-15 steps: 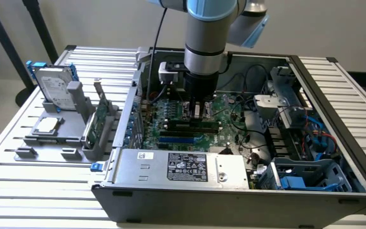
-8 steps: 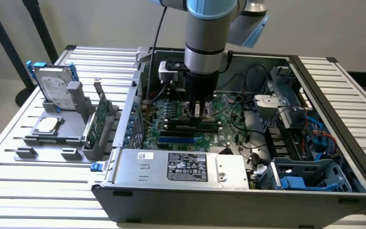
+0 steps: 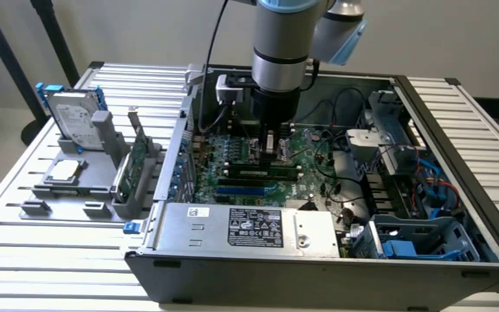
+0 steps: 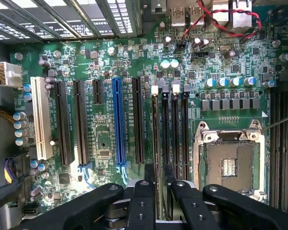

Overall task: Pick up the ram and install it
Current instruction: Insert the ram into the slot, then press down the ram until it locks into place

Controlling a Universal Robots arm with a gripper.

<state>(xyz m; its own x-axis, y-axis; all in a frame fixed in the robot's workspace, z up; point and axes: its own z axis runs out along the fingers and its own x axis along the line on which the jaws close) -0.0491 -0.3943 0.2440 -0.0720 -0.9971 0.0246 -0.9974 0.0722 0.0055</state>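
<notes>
In the exterior view, the gripper (image 3: 270, 153) reaches straight down into the open computer case (image 3: 457, 253), its tip low over the motherboard (image 3: 232, 175) near the middle of the case floor. The ram (image 3: 254, 173) lies edge-on in a black slot right at the fingertips, running along the board toward the case's front wall. From here I cannot tell whether the fingers touch it. Room is tight: the power supply (image 3: 249, 229) sits along the case's near edge, the drive cage (image 3: 392, 136) and loose cables (image 3: 345, 104) crowd the side toward the exterior view's right, and the case wall rises close at the exterior view's left. Outside the case, on the slatted table (image 3: 50, 260), a grey holder (image 3: 85, 188) carries the silver hard drive (image 3: 69, 117) and a green expansion card (image 3: 127, 172) standing upright near the table's far corner at the exterior view's left.

In the wrist view, the two black fingers (image 4: 142, 201) stand narrowly parted, one on each side of the ram (image 4: 156, 143), which stands seated in its slot with a white latch (image 4: 154, 89) at its far end. A thin gap shows between fingers and stick, so they flank it rather than clamp it. Neighbouring memory slots (image 4: 175, 139) lie just beside, the CPU socket (image 4: 229, 163) near, and the blue slot (image 4: 118, 120) and white slot (image 4: 41, 117) well apart across the board.
</notes>
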